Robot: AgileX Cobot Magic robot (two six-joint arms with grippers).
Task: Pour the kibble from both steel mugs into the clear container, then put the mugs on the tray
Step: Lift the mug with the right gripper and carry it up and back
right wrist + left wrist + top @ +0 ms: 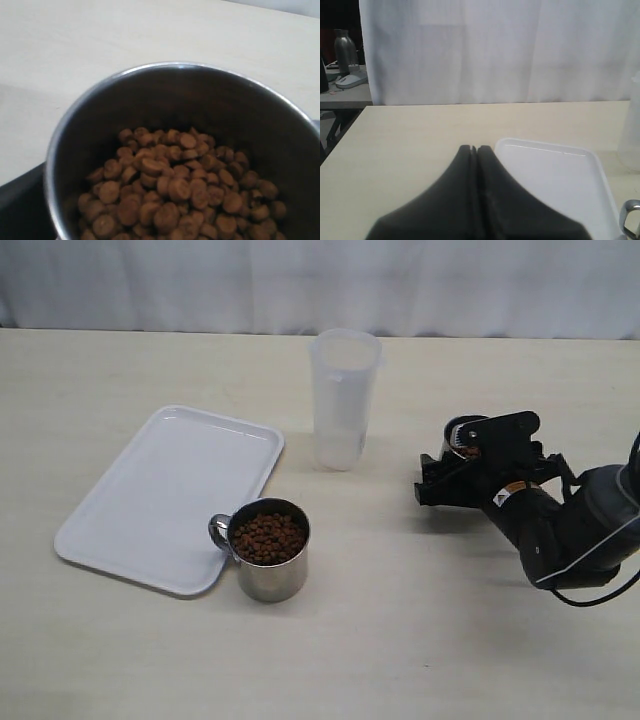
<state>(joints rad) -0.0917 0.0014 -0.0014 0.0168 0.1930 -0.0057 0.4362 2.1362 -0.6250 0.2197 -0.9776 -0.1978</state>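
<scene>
One steel mug (270,562), full of kibble (268,537), stands by the white tray's (150,490) near corner. The tall clear container (345,400) stands behind it, right of the tray. A second steel mug (460,430) stands further right, and my right gripper (468,455) is open around it with a finger on either side. That mug's inner wall (175,100) and its kibble (175,185) fill the right wrist view, with a dark finger (17,205) beside the rim. My left gripper (474,149) is shut and empty, raised well over the table beside the tray (555,175).
A white curtain (320,280) hangs along the table's far edge. In the left wrist view a dark bottle (345,50) stands on another table beyond the left edge. The first mug's handle (630,220) and the clear container (632,130) show at that view's border.
</scene>
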